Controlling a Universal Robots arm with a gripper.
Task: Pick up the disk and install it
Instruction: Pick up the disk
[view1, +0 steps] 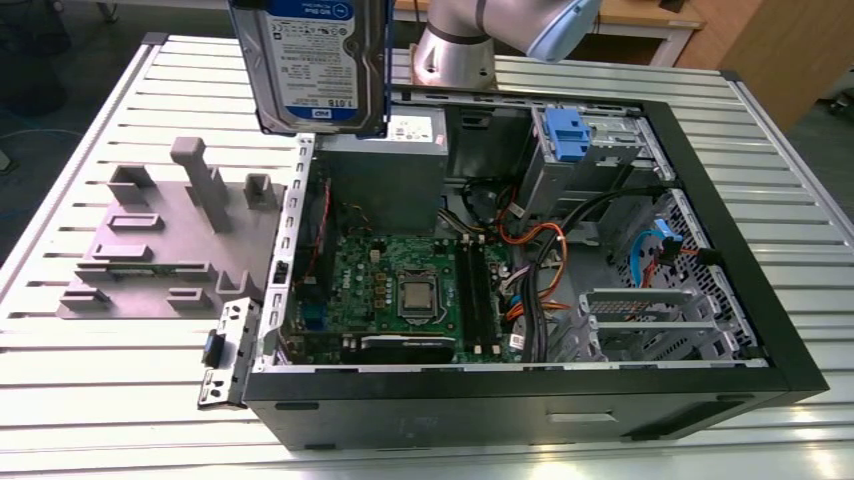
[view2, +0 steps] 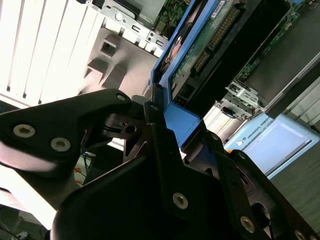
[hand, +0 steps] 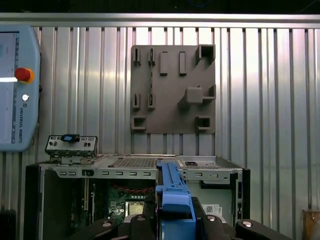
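Rises in the exterior view as a silver-grey arm (view1: 451, 50) at the far edge, with a pale bluish joint (view1: 561, 25) angling off toward that view's right. Clamps the black gripper (hand: 175, 221) in the first wrist view squarely on the blue frame of the disk (view1: 310, 60), linkages spread evenly to either side. Presses dark fingers (view2: 157, 135) against both flanks of that frame in the second wrist view, holding it upright and aloft.
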